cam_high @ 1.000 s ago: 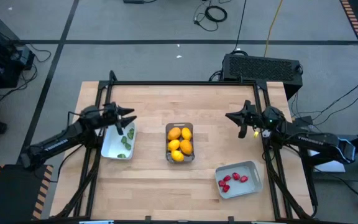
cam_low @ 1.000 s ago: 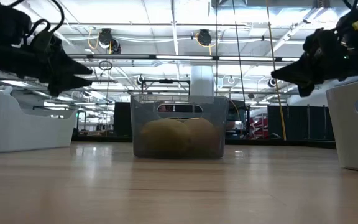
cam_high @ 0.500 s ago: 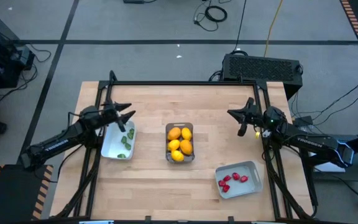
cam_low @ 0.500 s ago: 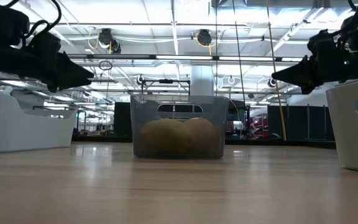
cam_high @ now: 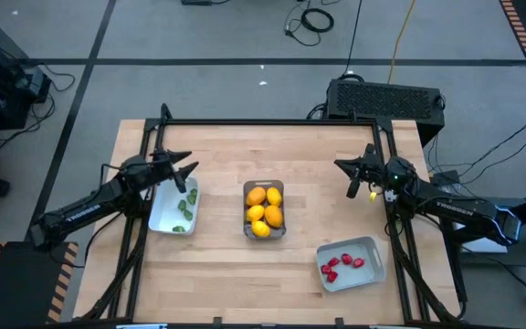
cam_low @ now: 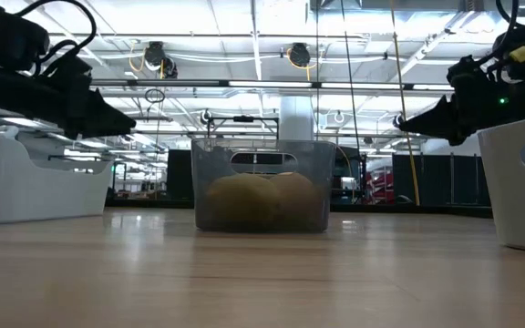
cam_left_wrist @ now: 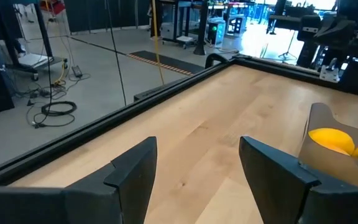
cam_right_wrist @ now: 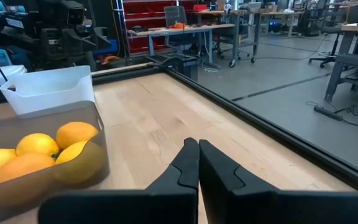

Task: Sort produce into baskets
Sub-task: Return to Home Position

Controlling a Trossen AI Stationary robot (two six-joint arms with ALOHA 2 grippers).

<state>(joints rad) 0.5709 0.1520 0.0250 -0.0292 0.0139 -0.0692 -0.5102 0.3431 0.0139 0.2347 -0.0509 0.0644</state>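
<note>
Here, a clear bin (cam_high: 247, 210) separates left claw (cam_high: 191, 162) from right claw (cam_high: 338, 164).

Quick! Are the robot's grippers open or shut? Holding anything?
Left gripper: open, holding nothing.
Right gripper: shut, holding nothing.

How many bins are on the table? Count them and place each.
3: the white bin at the table's left, the clear bin at centre, the grey-blue bin lower right in the high view. None seems hidden.
</note>
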